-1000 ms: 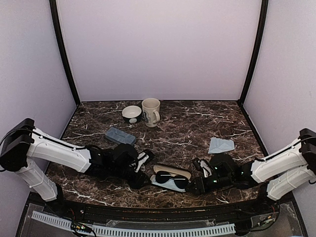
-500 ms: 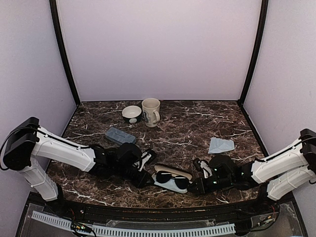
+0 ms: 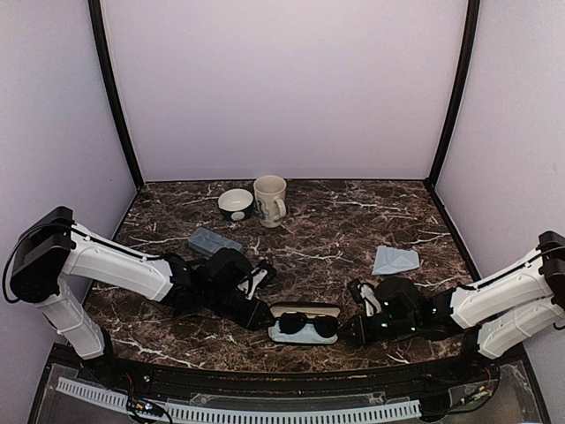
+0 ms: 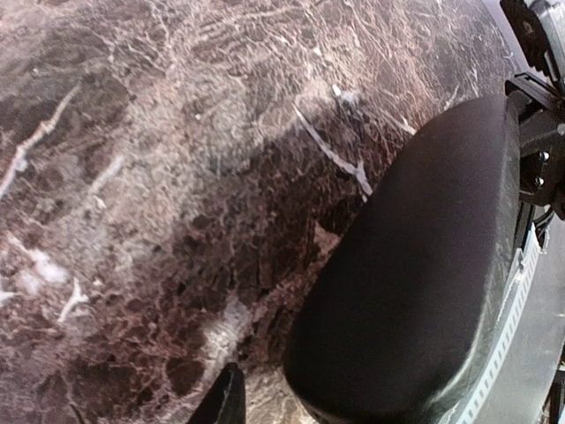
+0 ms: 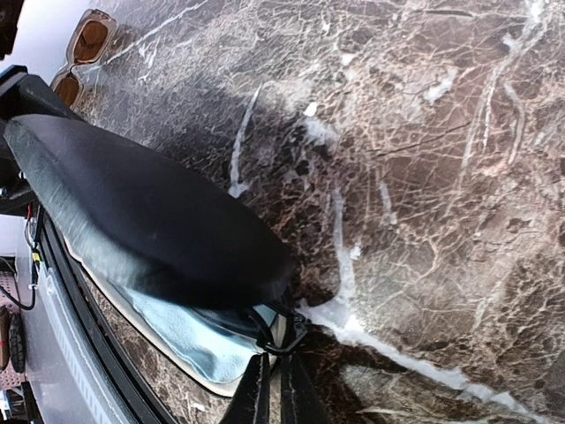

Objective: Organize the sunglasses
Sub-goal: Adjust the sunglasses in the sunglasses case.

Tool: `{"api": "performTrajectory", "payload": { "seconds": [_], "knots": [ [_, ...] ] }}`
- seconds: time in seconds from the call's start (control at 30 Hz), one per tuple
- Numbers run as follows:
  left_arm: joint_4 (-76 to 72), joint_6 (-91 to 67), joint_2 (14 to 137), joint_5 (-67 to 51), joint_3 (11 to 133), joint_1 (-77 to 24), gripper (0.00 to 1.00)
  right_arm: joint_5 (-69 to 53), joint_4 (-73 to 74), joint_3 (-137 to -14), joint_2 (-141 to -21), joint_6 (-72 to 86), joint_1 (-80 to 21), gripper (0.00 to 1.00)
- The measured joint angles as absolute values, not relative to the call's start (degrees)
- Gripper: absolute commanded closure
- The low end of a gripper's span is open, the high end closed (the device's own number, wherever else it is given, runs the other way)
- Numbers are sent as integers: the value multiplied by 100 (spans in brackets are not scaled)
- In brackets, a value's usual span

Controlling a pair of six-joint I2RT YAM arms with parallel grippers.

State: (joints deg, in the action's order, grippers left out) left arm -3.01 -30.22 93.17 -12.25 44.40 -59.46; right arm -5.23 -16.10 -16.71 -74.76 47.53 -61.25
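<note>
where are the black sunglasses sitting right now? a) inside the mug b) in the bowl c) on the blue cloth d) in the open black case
d, the top view shows the black sunglasses lying on the pale lining of the open black case at the near edge of the table, well away from the mug, bowl and cloth.

Robot test booth in a lab, plain pale lilac walls (image 3: pixel 282 88) on three sides, black corner posts (image 3: pixel 113 88), marble-patterned table (image 3: pixel 353 221), white left arm (image 3: pixel 115 265) and right arm (image 3: pixel 503 296) mounted at its near edge, slotted cable duct (image 3: pixel 238 411) along the front, staged props: mug (image 3: pixel 270 200), bowl (image 3: pixel 236 204), cloth (image 3: pixel 395 260)
</note>
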Motion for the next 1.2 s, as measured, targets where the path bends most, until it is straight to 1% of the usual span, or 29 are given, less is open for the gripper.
{"api": "performTrajectory", "payload": {
  "seconds": [0.13, 0.47, 0.77, 1.2],
  "knots": [
    [-305, -3072, 9341, -1396, 4438, -5946, 74, -460, -1535, -1693, -7443, 4770, -6139, 92],
    [-336, -3085, 9343, -1533, 4397, -6082, 74, -283, -1026, -1962, -7426, 4816, -6152, 92],
    [-373, -3111, 9319, -1492, 4215, -6267, 66, -137, -838, -2145, -7498, 4877, -6182, 95],
    [-322, -2985, 8641, -1035, 3813, -6399, 63, -30, -587, -2412, -7701, 4831, -6189, 96]
  ]
}}
